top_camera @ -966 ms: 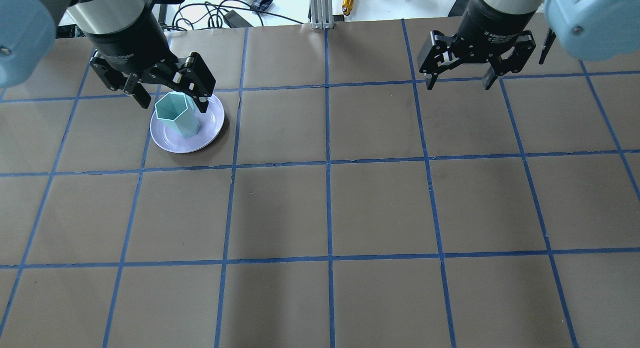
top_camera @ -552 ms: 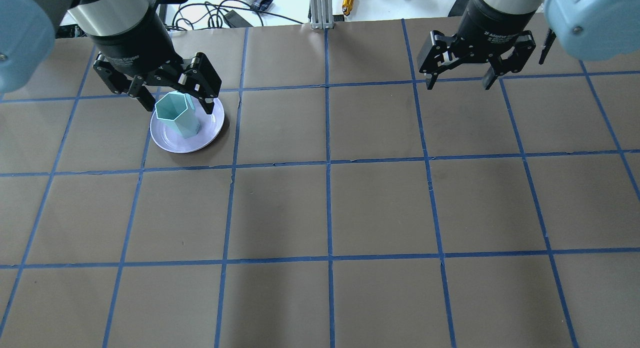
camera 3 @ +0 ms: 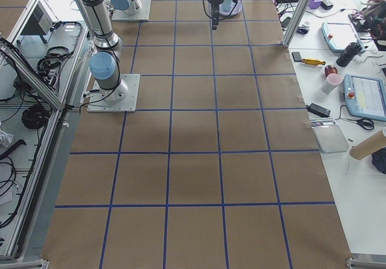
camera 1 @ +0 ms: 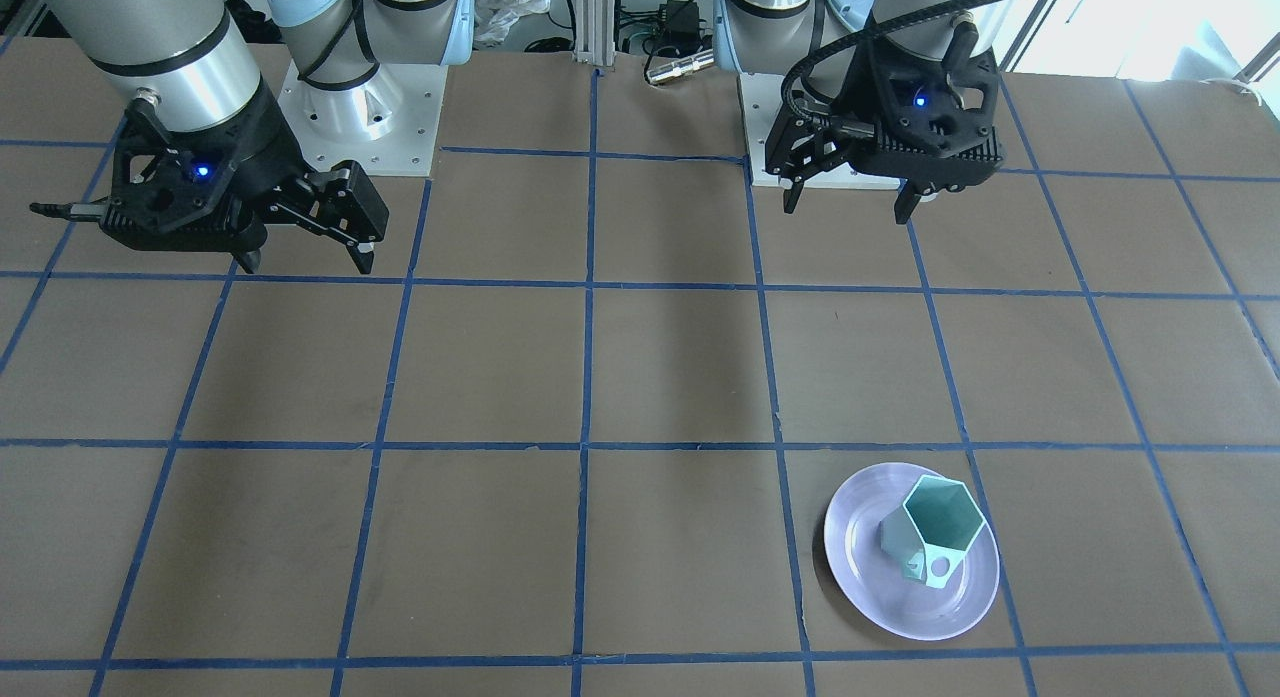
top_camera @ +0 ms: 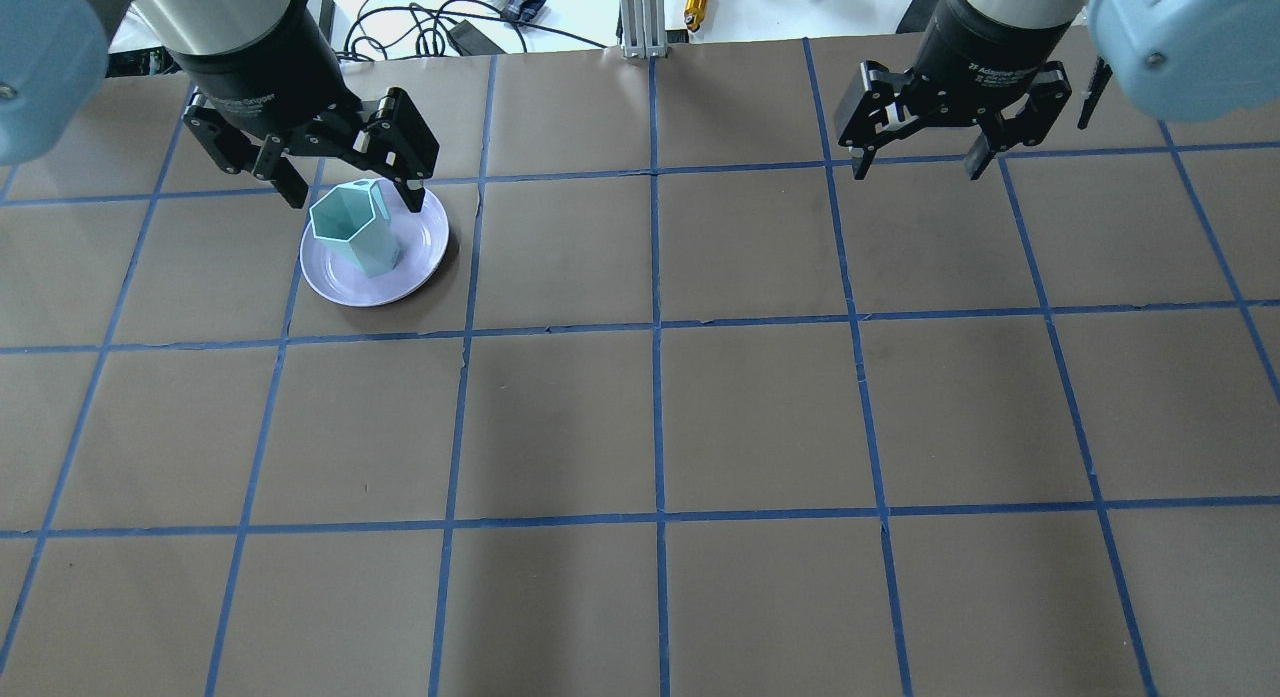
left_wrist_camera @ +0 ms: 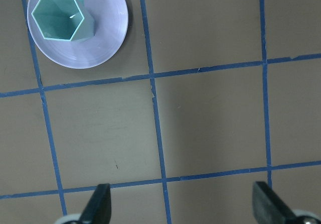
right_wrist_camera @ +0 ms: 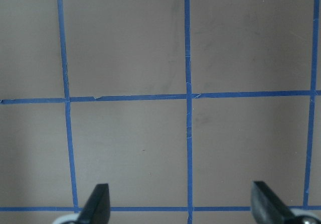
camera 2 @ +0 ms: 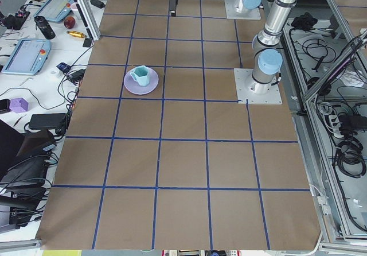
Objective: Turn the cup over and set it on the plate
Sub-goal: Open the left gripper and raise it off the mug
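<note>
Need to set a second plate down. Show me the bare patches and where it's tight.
Bare: the taped squares between the plate and the right gripper, and all rows nearer in the overhead view. Tight only at the far left: the cup stands on the plate, with the left gripper open, raised near it.

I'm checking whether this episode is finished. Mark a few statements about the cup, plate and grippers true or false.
1. The cup stands upright on the plate, opening up. True.
2. The left gripper is shut on the cup. False: it is open, apart from the cup.
3. The right gripper is open and empty. True.
4. The plate lies on the right arm's side. False: it lies on the left arm's side.
</note>
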You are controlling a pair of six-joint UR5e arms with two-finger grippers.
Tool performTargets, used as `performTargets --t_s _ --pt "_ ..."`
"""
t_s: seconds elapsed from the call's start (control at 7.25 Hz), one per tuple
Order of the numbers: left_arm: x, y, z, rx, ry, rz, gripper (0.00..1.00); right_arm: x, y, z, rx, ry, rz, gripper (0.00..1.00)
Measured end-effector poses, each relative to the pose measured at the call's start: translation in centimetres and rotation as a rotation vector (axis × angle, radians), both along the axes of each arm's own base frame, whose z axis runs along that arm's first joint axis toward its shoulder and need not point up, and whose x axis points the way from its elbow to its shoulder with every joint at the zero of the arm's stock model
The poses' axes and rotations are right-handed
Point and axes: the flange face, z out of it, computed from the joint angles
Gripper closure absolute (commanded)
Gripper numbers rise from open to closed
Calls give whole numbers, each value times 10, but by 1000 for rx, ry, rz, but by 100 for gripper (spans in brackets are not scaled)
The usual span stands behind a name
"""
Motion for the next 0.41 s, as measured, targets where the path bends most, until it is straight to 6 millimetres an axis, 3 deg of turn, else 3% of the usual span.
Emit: performTargets --t_s 0.41 --pt "1 -4 3 -6 3 3 0 0 0 0 0 0 0 0"
